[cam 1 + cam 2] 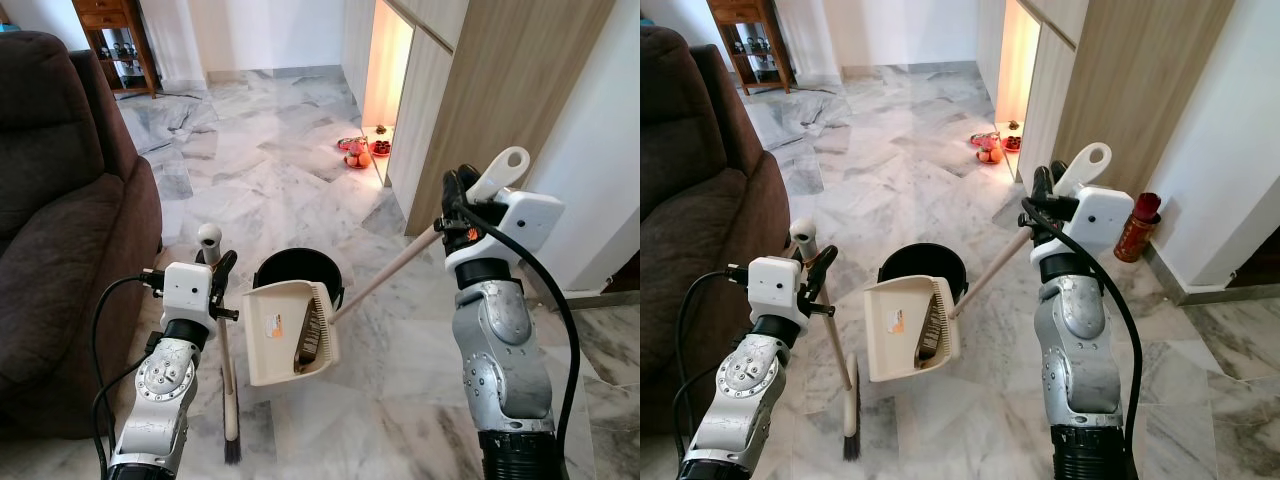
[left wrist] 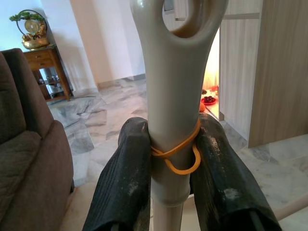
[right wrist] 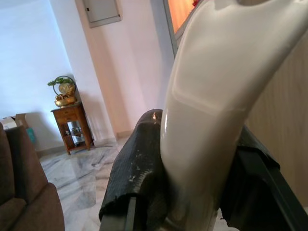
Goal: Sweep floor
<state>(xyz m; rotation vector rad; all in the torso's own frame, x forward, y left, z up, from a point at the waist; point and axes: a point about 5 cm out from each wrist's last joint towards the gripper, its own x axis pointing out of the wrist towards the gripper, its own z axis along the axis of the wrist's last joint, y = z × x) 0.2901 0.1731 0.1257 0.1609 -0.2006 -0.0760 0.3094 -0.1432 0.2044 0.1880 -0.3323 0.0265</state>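
Note:
My left gripper [image 1: 217, 268] is shut on the grey handle of a broom [image 1: 228, 380], which stands nearly upright with its dark bristles on the marble floor. An orange rubber band [image 2: 179, 153] circles the handle between the fingers [image 2: 126, 178]. My right gripper [image 1: 458, 196] is shut on the cream handle [image 3: 207, 110] of a long-handled dustpan [image 1: 285, 335]. The pan is lifted and tipped over a black bin [image 1: 297, 271], with dark debris lying inside it.
A dark brown sofa [image 1: 60, 230] stands close on the left. Wooden cabinet panels [image 1: 490, 100] and a white wall line the right. A red canister [image 1: 1137, 228] stands by the wall. Red dishes with fruit [image 1: 358, 150] sit on the floor further ahead.

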